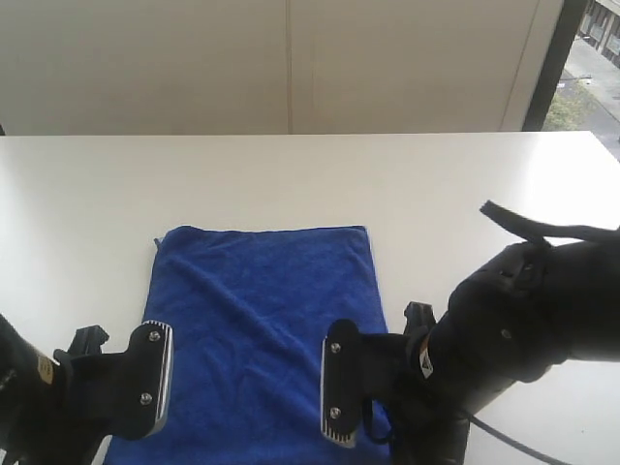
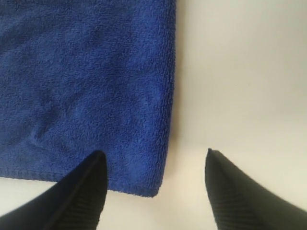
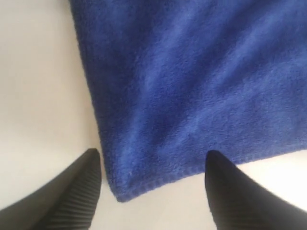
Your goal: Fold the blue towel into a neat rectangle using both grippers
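Note:
The blue towel (image 1: pixel 262 310) lies flat on the white table (image 1: pixel 291 174), its long side running from the far middle toward the near edge. No white tag shows. My left gripper (image 1: pixel 121 363) hovers at the towel's near left corner. In the left wrist view the gripper (image 2: pixel 153 152) is open, its fingers straddling the towel (image 2: pixel 86 81) corner. At the near right corner my right gripper (image 1: pixel 380 354) is held over the cloth. The right wrist view shows that gripper (image 3: pixel 152 152) open too, with the towel (image 3: pixel 192 72) corner between its spread fingers. Neither gripper holds cloth.
A pale wall runs behind the table's far edge, and a dark-framed window (image 1: pixel 591 58) stands at the far right. A black cable (image 1: pixel 533 228) arches over the right arm. Bare tabletop surrounds the towel on the left, right and far sides.

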`<state>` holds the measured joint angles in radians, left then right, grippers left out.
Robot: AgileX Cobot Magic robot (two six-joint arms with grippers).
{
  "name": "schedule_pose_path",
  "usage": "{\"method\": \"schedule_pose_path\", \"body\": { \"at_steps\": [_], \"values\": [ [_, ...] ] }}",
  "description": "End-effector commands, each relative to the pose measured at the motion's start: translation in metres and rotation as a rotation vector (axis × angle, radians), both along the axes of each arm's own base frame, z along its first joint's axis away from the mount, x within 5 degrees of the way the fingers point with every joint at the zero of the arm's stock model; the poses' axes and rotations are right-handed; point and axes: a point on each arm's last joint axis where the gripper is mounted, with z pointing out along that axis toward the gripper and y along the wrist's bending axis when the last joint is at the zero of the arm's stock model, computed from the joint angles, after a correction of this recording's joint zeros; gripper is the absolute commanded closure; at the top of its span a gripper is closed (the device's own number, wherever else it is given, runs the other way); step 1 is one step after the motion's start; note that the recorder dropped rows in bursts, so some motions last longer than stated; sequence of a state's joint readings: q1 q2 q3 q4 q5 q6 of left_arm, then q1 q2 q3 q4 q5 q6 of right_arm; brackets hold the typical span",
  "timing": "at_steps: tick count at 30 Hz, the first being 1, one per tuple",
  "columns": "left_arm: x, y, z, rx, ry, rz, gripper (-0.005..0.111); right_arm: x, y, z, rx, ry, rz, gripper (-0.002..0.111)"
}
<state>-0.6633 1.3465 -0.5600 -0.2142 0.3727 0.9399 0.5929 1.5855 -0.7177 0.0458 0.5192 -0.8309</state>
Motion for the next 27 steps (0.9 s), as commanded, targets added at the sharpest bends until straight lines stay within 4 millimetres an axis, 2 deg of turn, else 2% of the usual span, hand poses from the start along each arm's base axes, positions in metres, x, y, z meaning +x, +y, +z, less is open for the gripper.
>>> {"method": "schedule_pose_path", "body": {
  "at_steps": [1, 10, 15, 20, 27],
  "values": [
    [-0.001, -0.0018, -0.0077, 0.013, 0.03, -0.004, 0.043, -0.0077, -0.0028, -0.0063, -0.028, 0.017, 0.066, 0.049],
    [0.0006, -0.0026, -0.0089, 0.011, 0.021, -0.001, 0.043, -0.0113, -0.0055, -0.0129, -0.021, -0.004, 0.076, 0.049],
    [0.0003, -0.0024, -0.009, 0.012, 0.024, -0.002, 0.043, -0.0118, -0.006, -0.0149, -0.017, -0.013, 0.075, 0.054],
    [-0.0037, 0.0015, -0.0147, 0.036, 0.009, -0.074, 0.043, -0.0113, -0.0057, -0.0148, -0.013, -0.02, 0.075, 0.054],
    [-0.0022, 0.0018, -0.0165, 0.024, -0.028, -0.069, 0.043, -0.0111, -0.0055, -0.0147, -0.011, -0.022, 0.074, 0.054]
  ]
}}
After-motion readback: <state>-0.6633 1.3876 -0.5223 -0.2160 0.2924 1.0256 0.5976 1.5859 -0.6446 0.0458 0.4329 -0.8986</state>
